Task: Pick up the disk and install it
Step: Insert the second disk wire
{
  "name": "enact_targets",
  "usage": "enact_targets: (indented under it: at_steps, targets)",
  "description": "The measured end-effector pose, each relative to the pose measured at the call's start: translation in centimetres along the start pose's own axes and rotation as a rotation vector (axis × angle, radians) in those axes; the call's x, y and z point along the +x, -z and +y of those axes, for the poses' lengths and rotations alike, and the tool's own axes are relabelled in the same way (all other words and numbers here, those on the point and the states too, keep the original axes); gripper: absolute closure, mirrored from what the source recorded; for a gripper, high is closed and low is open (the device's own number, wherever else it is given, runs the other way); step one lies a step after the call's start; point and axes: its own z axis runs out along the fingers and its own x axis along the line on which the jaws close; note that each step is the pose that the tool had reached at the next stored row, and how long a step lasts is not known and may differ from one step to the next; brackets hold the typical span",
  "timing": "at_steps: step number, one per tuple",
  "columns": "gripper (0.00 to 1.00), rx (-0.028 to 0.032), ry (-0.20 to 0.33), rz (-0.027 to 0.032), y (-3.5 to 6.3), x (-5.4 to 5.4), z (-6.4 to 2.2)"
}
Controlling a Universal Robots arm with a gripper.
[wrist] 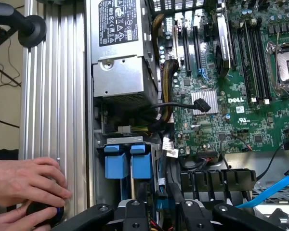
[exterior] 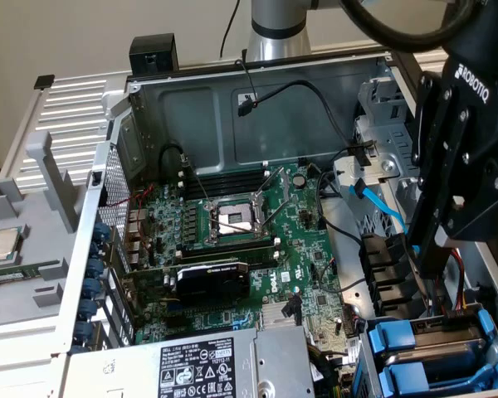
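Two blue plastic carrier frames (exterior: 432, 344) sit side by side in the drive bay at the case's lower corner on the exterior view's right. In the wrist view their blue handles (wrist: 127, 162) face me. Any silver drive body inside them is mostly hidden, so I cannot tell which one holds the disk. My black gripper (exterior: 423, 265) hangs just above this bay, apart from the carriers. Its fingers are drawn in close together, with nothing held between.
The grey power-supply box (exterior: 207, 365) (wrist: 118, 48) lies beside the bay. The green motherboard (exterior: 232, 240) with its open CPU socket (exterior: 232, 220) fills the case floor. A blue SATA cable (exterior: 382, 207) hangs nearby. A person's hands (wrist: 24, 185) rest on a black knob outside the case.
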Motion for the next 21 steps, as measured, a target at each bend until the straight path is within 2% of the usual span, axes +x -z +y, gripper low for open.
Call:
enact_targets:
  at_steps: [9,10,13,15,21]
  targets:
    - [0.69,0.0001,-0.001,0.0006,-0.42,-0.08,-0.09]
    - [0.69,0.0022,-0.002,0.0000,-0.45,-0.08,-0.05]
    - [0.69,0.0145,-0.008,-0.0020,-0.55,-0.08,0.09]
    - [0.69,0.0202,-0.013,-0.0031,-0.58,-0.07,0.16]
    - [0.69,0.0237,-0.028,-0.0058,-0.69,-0.09,0.22]
